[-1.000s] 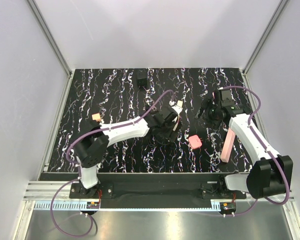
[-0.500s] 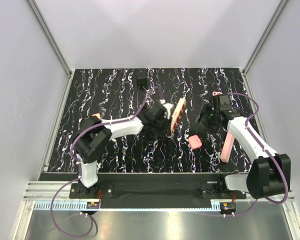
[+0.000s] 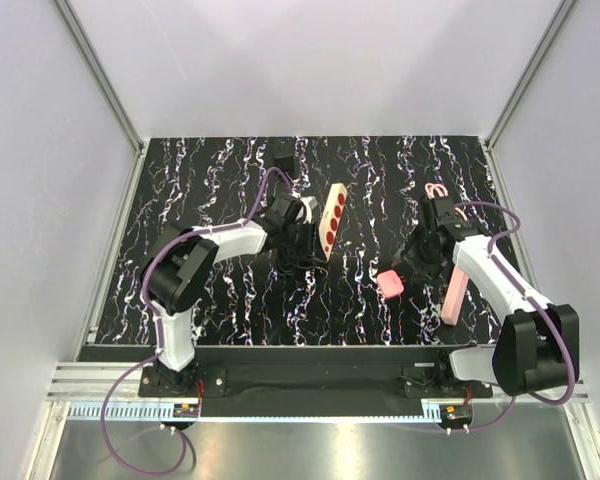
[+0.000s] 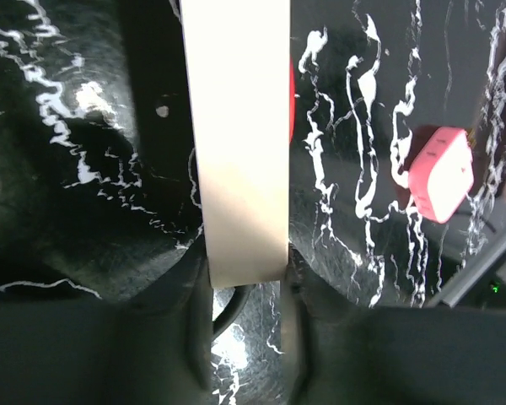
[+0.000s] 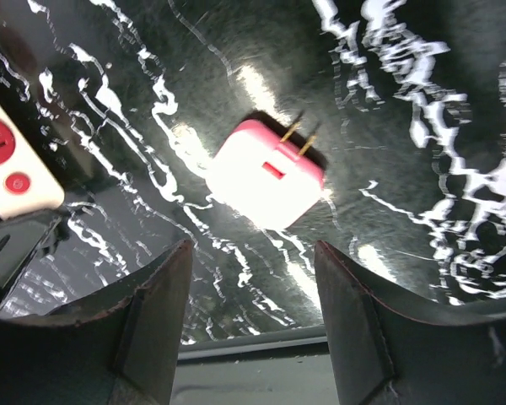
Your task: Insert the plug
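The marbled black table point(image 3: 180, 180) carries the power strip point(image 3: 329, 217), and everything else is placed from that strip. Its long axis runs near to far, leaning a little rightward at the far end, and its red sockets face up and toward the right arm's side. The left gripper point(image 4: 246, 283) is pinched on the strip's near end, one finger on each long side. The right gripper point(image 5: 251, 253) is well off to the strip's right, fingers spread and holding nothing. It hangs directly over the plug, a pink adapter point(image 5: 267, 173) that lies flat with its two prongs pointing away from the strip. A small black box sits beyond the strip's far end and off to its left, apart from it. It is too small to read a long axis, and its cord is too thin to trace. The left arm is the farther one from the plug and is occupied. The free right gripper is on the plug's side of the strip, so reaching the plug likely means only going down to it.
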`<state>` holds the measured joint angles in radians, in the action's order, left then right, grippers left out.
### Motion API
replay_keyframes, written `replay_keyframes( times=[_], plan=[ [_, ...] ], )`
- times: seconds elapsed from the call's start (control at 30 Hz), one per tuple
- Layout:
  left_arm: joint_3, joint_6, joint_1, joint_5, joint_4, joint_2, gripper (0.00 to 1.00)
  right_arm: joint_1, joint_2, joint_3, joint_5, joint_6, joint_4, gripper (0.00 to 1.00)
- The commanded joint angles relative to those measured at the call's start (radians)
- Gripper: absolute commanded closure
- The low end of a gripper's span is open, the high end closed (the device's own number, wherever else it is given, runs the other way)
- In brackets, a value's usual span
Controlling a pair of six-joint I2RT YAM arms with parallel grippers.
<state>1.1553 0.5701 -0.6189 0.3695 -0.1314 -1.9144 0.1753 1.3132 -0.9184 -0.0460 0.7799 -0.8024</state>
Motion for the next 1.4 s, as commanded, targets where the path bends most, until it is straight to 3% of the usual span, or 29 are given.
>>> replay_keyframes(
  times=[0.0,0.07,0.17,0.27,0.3,0.43,0.8,1.17,1.37],
  plan=[
    [-0.003,0.019,0.039,0.038,-0.042,-0.038,0.9,-0.003,-0.037,-0.017,0.096,0.012,-0.04,0.34],
    [-0.008,0.034,0.045,0.062,-0.043,-0.044,0.89,-0.002,-0.023,-0.011,0.1,0.024,-0.044,0.35],
    [-0.017,0.036,0.044,0.062,-0.056,-0.012,0.75,0.004,0.01,-0.005,0.089,0.042,-0.058,0.33],
    [-0.025,0.024,0.044,-0.004,-0.111,0.054,0.51,0.015,0.015,-0.007,0.121,0.09,-0.073,0.31],
    [-0.026,0.02,0.044,-0.032,-0.135,0.07,0.39,0.019,0.018,-0.008,0.127,0.102,-0.073,0.29],
    [-0.029,0.001,0.044,-0.07,-0.177,0.179,0.16,0.064,0.053,-0.022,0.139,0.15,-0.055,0.24],
    [-0.071,-0.024,0.042,-0.119,-0.252,0.451,0.13,0.161,0.208,-0.033,0.215,0.311,-0.017,0.17],
    [-0.167,-0.012,0.039,-0.104,-0.248,0.563,0.13,0.167,0.316,-0.011,0.233,0.34,0.081,0.18],
    [-0.174,0.002,0.001,-0.118,-0.244,0.584,0.14,0.168,0.354,0.003,0.227,0.323,0.112,0.23]
  ],
)
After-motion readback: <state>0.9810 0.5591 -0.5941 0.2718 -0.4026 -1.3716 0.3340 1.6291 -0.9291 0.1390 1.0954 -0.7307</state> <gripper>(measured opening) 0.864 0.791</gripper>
